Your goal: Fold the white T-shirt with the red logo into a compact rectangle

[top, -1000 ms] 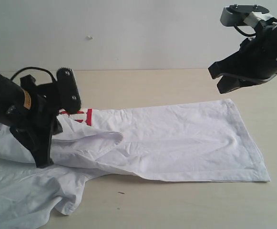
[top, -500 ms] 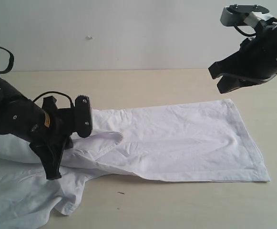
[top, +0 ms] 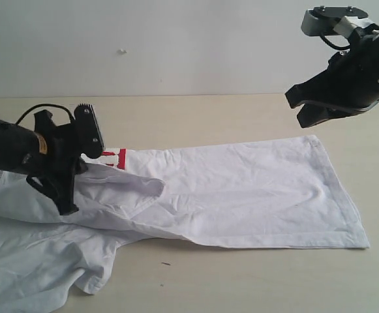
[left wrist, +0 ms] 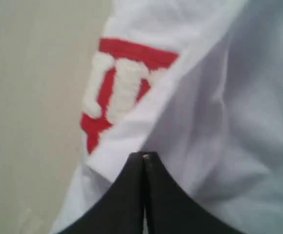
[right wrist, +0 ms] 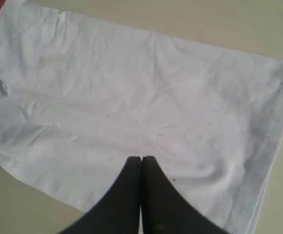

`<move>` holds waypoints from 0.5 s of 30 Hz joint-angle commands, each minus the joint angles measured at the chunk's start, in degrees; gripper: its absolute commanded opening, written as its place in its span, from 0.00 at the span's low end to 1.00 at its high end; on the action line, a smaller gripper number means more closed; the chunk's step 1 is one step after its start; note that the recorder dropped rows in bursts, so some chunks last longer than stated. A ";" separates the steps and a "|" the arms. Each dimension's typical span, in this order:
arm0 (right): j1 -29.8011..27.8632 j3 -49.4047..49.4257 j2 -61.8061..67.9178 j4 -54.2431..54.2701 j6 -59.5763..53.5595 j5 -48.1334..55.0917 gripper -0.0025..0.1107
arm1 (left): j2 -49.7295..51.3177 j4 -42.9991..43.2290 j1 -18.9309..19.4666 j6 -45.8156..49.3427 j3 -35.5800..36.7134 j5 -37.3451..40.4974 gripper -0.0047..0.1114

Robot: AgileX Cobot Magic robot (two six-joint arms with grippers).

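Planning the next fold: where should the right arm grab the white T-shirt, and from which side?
I'd grip the white T-shirt at its near hem corner, coming from the bare table on the right. The hem lies flat and that corner juts out, so the right gripper, fingers opened, can pinch it.

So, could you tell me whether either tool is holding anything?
Yes: the left tool holds the white T-shirt; the right tool hangs shut in the air.
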 commanded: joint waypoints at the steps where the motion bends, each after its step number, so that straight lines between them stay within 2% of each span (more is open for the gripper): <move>1: 0.12 -0.31 -0.57 -0.13 -0.62 -1.15 0.02 | -0.54 -0.84 -0.23 -3.38 -3.17 -5.43 0.04; 8: 0.12 -0.31 -0.57 -0.13 -0.62 -1.15 0.02 | -0.54 -0.63 -0.11 -4.03 -7.63 -4.56 0.04; 11: 0.12 -0.31 -0.57 -0.13 -0.62 -1.15 0.02 | -0.90 -0.63 -0.55 -8.15 -8.93 -0.01 0.04; 15: 0.12 -0.31 -0.57 -0.13 -0.62 -1.05 0.02 | -2.50 -0.49 -1.13 -7.72 -9.53 8.60 0.04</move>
